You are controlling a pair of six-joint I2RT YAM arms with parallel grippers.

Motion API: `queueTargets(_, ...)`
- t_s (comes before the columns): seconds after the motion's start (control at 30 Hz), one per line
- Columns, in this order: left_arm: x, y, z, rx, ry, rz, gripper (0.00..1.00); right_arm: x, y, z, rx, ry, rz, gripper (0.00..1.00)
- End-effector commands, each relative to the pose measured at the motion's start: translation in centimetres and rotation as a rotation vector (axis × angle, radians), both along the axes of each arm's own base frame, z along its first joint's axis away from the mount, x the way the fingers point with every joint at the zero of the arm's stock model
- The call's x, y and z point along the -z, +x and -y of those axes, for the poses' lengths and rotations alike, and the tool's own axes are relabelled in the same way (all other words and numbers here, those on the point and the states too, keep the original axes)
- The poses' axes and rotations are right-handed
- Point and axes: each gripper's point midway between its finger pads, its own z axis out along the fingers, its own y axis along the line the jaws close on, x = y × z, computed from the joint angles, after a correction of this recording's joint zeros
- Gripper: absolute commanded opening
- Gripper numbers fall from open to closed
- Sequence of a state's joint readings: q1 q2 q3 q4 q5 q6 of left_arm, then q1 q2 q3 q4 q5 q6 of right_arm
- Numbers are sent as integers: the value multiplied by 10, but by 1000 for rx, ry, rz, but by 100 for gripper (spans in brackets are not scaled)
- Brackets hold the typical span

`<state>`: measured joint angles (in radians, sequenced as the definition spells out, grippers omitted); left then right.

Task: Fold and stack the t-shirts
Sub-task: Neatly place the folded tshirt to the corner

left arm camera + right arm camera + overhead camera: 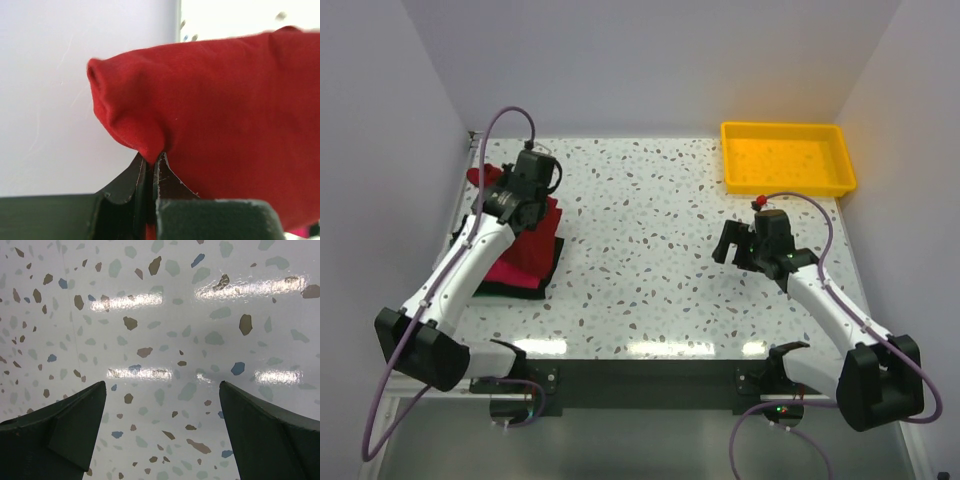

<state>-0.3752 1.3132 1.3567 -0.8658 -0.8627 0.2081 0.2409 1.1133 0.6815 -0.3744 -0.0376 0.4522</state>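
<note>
The crimson t-shirt (225, 120) is clamped at a bunched edge by the left gripper (151, 159), over the dark folded shirts (544, 272). The right gripper (162, 387) is spread wide, well away rightward.

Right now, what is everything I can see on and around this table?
red shirt: one, red, left side of the table, a fold pinched up
dark shirt: at least one, black-green, under the red shirt
tray: one, yellow, far right corner
table: one, white with speckles, under everything
cables: two, purple, one along each arm
left hand: one, black, shut on the red shirt
right hand: one, black, open over bare table on the right
</note>
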Motion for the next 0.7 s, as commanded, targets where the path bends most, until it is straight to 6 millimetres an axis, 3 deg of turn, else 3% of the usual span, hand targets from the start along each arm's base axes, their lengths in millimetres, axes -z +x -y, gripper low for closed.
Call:
queueTargets(0.0,5,3,-32,-104,197,-32,0,-5,9,3,16,-19,23,99)
queueTargets(0.17,52,22,-54,-137,219,-103,0,-2,9,2,10,-19,9,99)
queueTargets(0.4,76,21,-111,-337,344,-174,6,-3,9,4,17,-28,16,99)
queueTargets(0.43,75,20,-118,-368,351,-173,11,-1,8,5,18,-30,10,99)
queueTargets(0.47,80,22,-118,-382,341,-171,26,-1,8,5,18,-30,9,99)
queueTargets(0.5,80,23,-118,-390,331,-164,88,-2,8,5,18,-30,11,99)
queueTargets(0.53,75,27,-116,-387,314,-151,100,-2,8,5,17,-30,9,99)
queueTargets(0.6,67,31,-115,-436,247,-59,100,-4,8,5,20,-28,14,99)
queueTargets(0.63,52,33,-112,-446,209,-28,100,-6,8,4,19,-26,17,99)
queueTargets(0.67,49,40,-105,-456,100,50,100,-9,9,5,22,-22,30,99)
